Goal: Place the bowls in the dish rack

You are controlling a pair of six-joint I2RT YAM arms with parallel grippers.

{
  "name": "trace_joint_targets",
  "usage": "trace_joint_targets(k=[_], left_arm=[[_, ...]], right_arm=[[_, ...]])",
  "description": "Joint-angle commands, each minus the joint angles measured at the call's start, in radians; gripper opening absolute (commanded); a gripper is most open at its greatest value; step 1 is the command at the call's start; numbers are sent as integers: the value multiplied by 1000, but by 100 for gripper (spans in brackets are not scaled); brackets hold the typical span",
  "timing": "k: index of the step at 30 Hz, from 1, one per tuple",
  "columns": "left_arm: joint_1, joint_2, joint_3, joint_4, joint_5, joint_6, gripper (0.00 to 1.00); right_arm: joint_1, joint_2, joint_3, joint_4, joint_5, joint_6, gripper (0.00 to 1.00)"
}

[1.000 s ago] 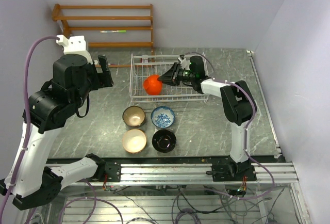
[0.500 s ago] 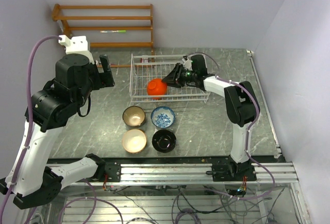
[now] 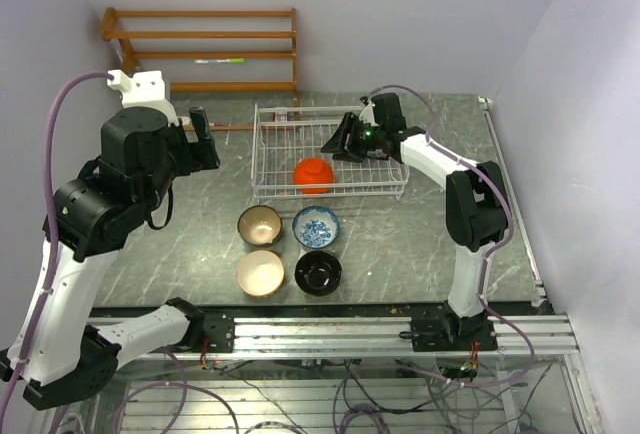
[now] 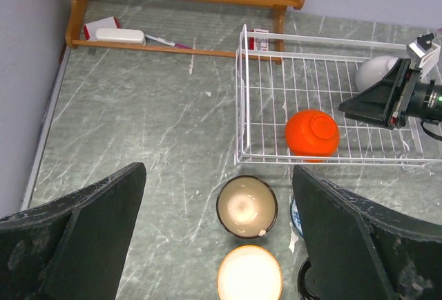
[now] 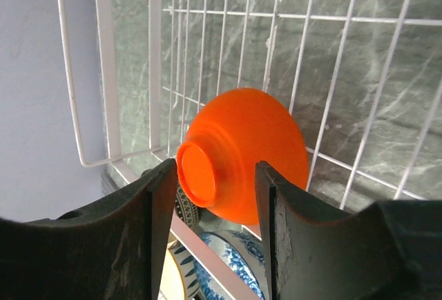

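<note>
Orange bowl [image 3: 314,174]: upside down inside the dish rack [image 3: 258,154], by its near wall, a little left of the middle.
White bowl [image 4: 373,72]: in the far right part of the dish rack, partly hidden.
Right hand [image 3: 338,144]: over the dish rack, jaws partly open, holding nothing, apart from the orange bowl.
Left hand [image 4: 217,170]: left of the dish rack, jaws wide open, empty.
Other bowls: brown bowl [image 3: 260,224], blue-and-white bowl [image 3: 316,226], cream bowl [image 3: 260,273] and black bowl [image 3: 318,272] stand upright on the worktop [image 3: 400,244], just in front of the dish rack.
</note>
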Motion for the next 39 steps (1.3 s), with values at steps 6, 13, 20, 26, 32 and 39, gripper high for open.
trace_joint_targets(k=[6, 13, 20, 26, 32, 39], left_arm=[[-6, -6, 12, 18, 9, -3, 99], [-6, -6, 9, 18, 17, 1, 99], [-6, -9, 16, 7, 17, 4, 99], [-5, -17, 14, -6, 7, -1, 99], [-5, -24, 7, -8, 3, -3, 99], [-6, -29, -5, -5, 0, -7, 99]], right_arm=[[64, -5, 287, -428, 248, -284, 49], [257, 152, 606, -736, 522, -464, 58], [317, 180, 601, -729, 591, -468, 64], [356, 211, 599, -741, 731, -516, 65], [360, 197, 533, -724, 844, -504, 65], [340, 108, 383, -709, 948, -467, 64]])
